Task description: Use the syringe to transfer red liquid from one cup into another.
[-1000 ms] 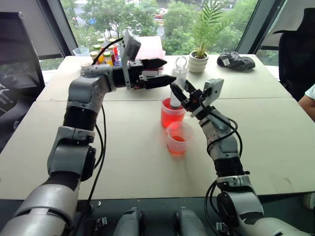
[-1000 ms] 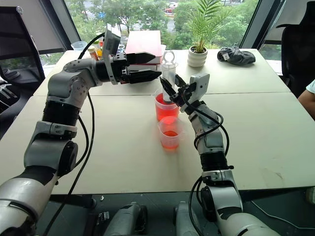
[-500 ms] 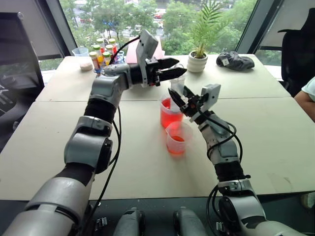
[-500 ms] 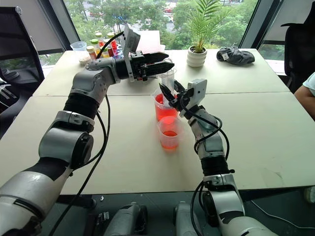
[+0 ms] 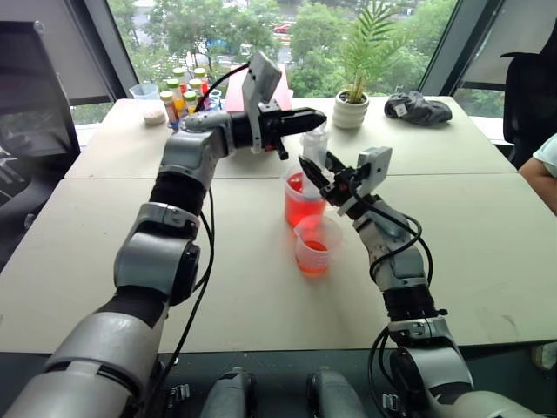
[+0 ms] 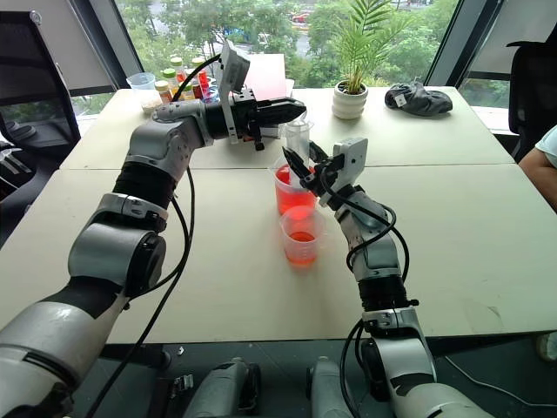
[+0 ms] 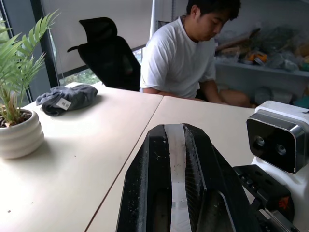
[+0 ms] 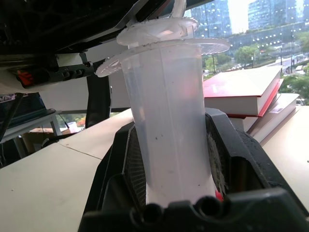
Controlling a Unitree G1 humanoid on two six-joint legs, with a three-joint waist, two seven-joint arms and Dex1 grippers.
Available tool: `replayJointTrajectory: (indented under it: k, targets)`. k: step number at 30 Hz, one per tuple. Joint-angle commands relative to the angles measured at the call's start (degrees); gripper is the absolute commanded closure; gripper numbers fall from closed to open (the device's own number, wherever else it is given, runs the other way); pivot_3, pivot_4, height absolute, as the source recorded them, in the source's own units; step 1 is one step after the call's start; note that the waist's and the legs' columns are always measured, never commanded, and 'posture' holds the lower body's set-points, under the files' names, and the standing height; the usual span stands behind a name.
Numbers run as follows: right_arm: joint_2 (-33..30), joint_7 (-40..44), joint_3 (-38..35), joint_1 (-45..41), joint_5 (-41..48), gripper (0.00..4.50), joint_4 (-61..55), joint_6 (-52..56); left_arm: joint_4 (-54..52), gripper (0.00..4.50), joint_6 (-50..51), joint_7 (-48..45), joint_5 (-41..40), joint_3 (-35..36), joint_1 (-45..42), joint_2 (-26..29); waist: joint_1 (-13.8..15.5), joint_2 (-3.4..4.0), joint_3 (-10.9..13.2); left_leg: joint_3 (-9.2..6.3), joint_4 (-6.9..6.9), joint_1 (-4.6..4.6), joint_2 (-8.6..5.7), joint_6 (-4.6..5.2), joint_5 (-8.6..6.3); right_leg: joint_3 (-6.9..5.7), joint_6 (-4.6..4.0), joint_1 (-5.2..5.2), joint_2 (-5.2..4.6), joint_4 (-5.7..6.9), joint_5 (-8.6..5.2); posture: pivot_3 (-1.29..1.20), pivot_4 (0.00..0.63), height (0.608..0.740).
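Clear syringe [image 5: 314,148] clamped upright in right hand [image 5: 318,171], tip in larger cup [image 5: 304,198]; left hand [image 5: 306,116] just closed on plunger top, ready to draw.

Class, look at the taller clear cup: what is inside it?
The taller cup holds red liquid, and the syringe stands in it, gripped by the right gripper. The syringe's tip is hidden below the liquid and fingers.

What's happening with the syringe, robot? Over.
Right gripper shut on syringe, standing in larger cup. Left gripper shut at plunger top. Nothing blocking.
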Motion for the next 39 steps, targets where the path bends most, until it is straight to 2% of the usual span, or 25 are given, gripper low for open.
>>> replayJointTrajectory:
  k: [1, 17, 39]
  targets:
    - [-0.1, 1.6, 1.1, -0.2, 0.6, 3.13, -1.7, 0.6, -0.9, 4.47, -3.0, 2.8, -0.4, 3.7, -5.0, 1.3, 0.0, 0.0, 0.0, 0.0, 0.0, 0.0, 0.0, 0.0, 0.0, 0.0, 0.0, 0.0, 0.01, 0.0, 0.0, 0.0, 0.15, 0.74]
    - [1.4, 2.5, 2.3, 0.0, 0.9, 3.13, 0.0, 0.7, 2.1, 4.47, -6.5, 5.0, 0.5, 5.6, -9.7, 4.3, 0.0, 0.0, 0.0, -0.01, 0.0, 0.0, 0.0, 0.0, 0.0, 0.0, 0.0, 0.0, 0.01, 0.0, 0.0, 0.0, 0.15, 0.74]
    - [1.2, 2.2, 1.9, -0.6, 1.0, 3.13, -0.6, 0.8, 2.5, 4.47, -7.3, 4.7, 0.4, 6.3, -10.6, 4.4, 0.0, 0.0, 0.0, -0.01, 0.0, 0.0, 0.0, 0.0, 0.0, 0.0, 0.0, 0.0, 0.02, 0.0, 0.0, 0.0, 0.15, 0.74]
